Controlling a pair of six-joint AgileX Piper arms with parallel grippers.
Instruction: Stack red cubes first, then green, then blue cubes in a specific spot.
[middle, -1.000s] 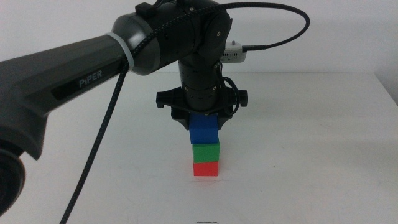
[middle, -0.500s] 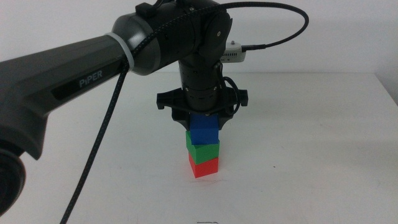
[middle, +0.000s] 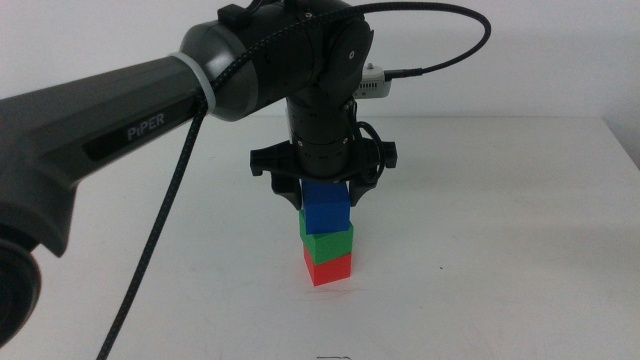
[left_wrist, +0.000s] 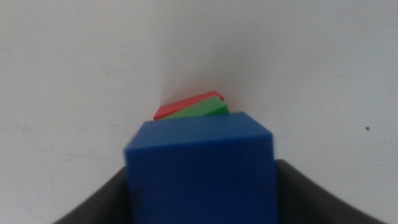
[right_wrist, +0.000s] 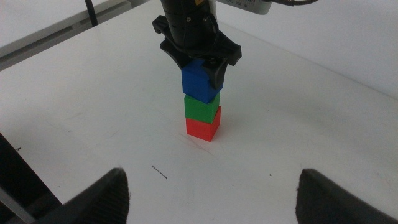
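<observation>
- Three cubes are in one column on the table (middle: 520, 250): the red cube (middle: 329, 268) at the bottom, the green cube (middle: 327, 241) on it, the blue cube (middle: 326, 211) on top.
- I judge the order is right and the stack is almost finished; the release is under way and only the pulling away of the arm is left.
- My left gripper (middle: 325, 200) comes from above and has the blue cube between its opening jaws.
- The column is not straight: the lower cubes look turned against the blue one.
- My right gripper (right_wrist: 211, 186) waits near the front of the table, well apart from the stack, jaws spread wide.
- Hidden: the blue cube covers much of the left wrist view, but the other views show it on the green one.
</observation>
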